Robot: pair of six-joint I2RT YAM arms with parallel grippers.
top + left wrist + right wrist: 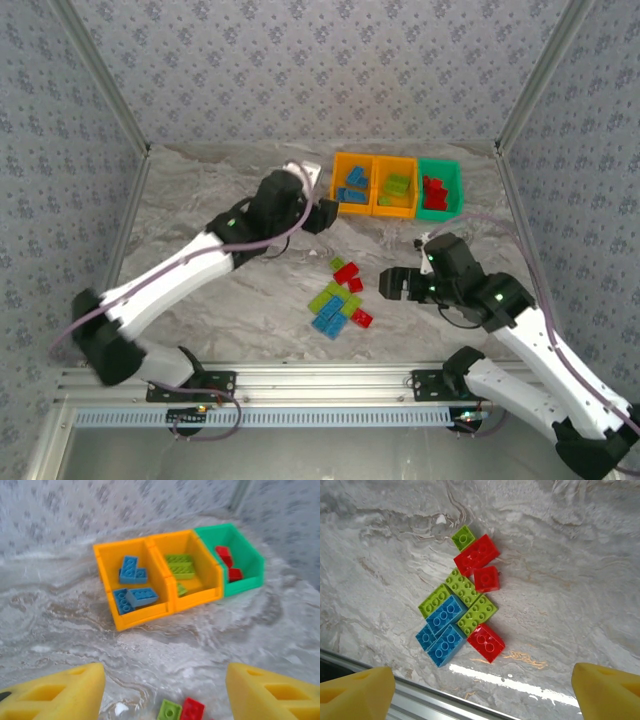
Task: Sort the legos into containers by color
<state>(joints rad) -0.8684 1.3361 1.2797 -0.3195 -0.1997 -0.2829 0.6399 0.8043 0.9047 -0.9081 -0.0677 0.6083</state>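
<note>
Light: bright, even, diffuse from above
Shadows: soft, weak
Glare: white streak on table (580, 580) near its front rail, right wrist view
Blur: left wrist view soft throughout; bins (145, 616) smeared

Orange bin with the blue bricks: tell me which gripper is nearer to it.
Left. The left gripper sits just off the orange bin, at its near-left corner. The right gripper is farther toward the near edge and right, beside the loose bricks.
</note>
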